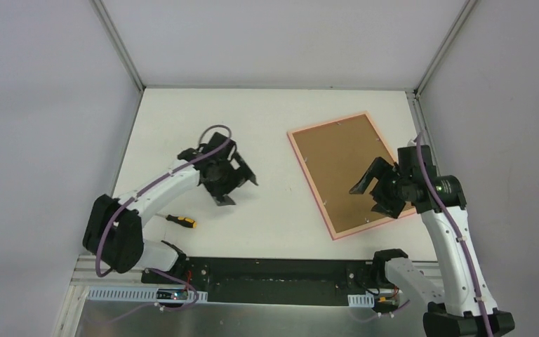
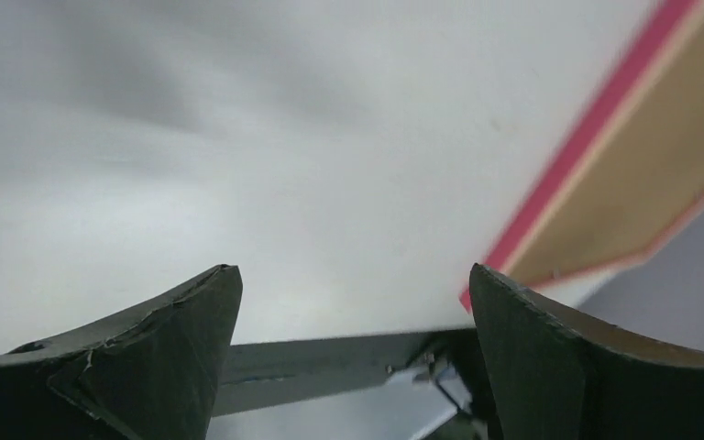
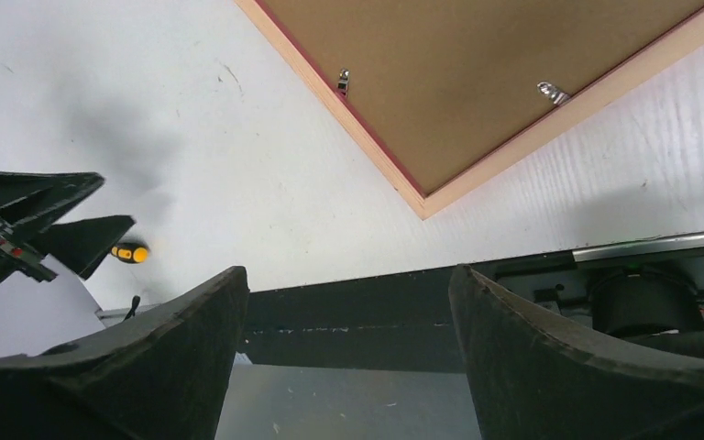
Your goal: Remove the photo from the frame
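right gripper (image 1: 368, 199) fingers spread wide, holding nothing, above the near right part of the frame (image 1: 312, 184). that thin pink frame lies skewed on the table (image 1: 267, 112) toward its far right corner. the photo (image 1: 344, 165) sits inside it, showing only its brown board backing, with small metal tabs (image 3: 343, 81) at the rim. left gripper (image 1: 238, 191) gapes empty mid-table. an orange-handled screwdriver (image 1: 182, 220) lies by the near left edge.

Pink frame (image 1: 309, 180) rims the photo (image 1: 347, 172), plain brown from behind (screwdriver (image 1: 182, 221) handle orange), table (image 1: 274, 112) white.
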{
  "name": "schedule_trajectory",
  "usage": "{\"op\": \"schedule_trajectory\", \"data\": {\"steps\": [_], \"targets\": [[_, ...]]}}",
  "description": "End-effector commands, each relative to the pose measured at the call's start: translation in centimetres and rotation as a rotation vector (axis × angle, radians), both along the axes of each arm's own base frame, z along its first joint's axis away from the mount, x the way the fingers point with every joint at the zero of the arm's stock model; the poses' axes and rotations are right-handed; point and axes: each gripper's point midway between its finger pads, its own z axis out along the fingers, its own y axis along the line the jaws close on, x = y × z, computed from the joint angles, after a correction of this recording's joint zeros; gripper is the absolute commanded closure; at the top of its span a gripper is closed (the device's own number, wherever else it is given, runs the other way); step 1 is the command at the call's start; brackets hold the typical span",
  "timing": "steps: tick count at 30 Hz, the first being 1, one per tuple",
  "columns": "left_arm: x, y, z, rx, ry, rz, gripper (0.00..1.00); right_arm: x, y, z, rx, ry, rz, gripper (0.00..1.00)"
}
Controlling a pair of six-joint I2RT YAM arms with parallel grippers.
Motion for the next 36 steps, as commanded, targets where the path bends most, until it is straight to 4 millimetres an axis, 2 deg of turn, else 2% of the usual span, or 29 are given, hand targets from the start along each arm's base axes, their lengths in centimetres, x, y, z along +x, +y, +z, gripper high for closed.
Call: {"op": "schedule_trajectory", "data": {"steps": [1,4,5,7,11,13,15,18,25,27,30,31,33,36], "targets": [[-3.7,13.4,-0.4,0.465,0.15,0.293,0.01,1.6,1.5,-0.4,0.058,0.02,0.055,0.16],[-4.6,18.3,1.6,0.632,0.212,0.483,0.01,2.7,2.2,-0.3,0.08,0.03,0.078,0.12],[-6.6,20.3,2.4,0.725,0.298,0.557,0.01,3.0,2.5,-0.2,0.082,0.034,0.087,0.12],[-8.5,22.3,2.5,0.79,0.42,0.68,0.01,3.7,2.8,-0.2,0.08,0.036,0.104,0.1],[-10.3,22.4,-0.4,0.672,0.583,0.815,0.01,5.0,3.4,0.0,0.085,0.033,0.128,0.1],[-10.5,22.5,-1.5,0.617,0.59,0.873,0.01,5.2,3.8,0.2,0.09,0.04,0.148,0.09],[-9.2,22.6,-3.0,0.562,0.5,0.895,0.01,5.3,3.9,0.2,0.08,0.041,0.163,0.08],[-6.6,21.7,-5.6,0.398,0.387,0.945,0.03,4.9,4.1,-0.1,0.077,0.046,0.176,0.08],[-7.2,22.5,-8.0,0.434,0.368,0.972,0.27,3.3,4.5,-0.4,0.073,0.055,0.198,0.01],[-7.3,22.9,-8.7,0.455,0.363,0.967,0.38,2.9,4.8,-0.1,0.079,0.047,0.204,0.01],[-6.6,22.4,-9.2,0.43,0.356,0.931,0.56,2.0,4.9,-0.2,0.059,0.056,0.222,0.01],[-6.1,22.2,-9.2,0.419,0.346,0.905,0.63,1.6,4.7,-0.4,0.036,0.068,0.228,0.01],[-5.2,21.6,-8.5,0.399,0.327,0.817,0.98,0.9,4.7,-1.1,0.017,0.115,0.24,0.01],[-2.9,19.7,-5.9,0.316,0.236,0.666,1.0,0.1,5.7,-1.9,0.096,0.211,0.188,0.01]]}}
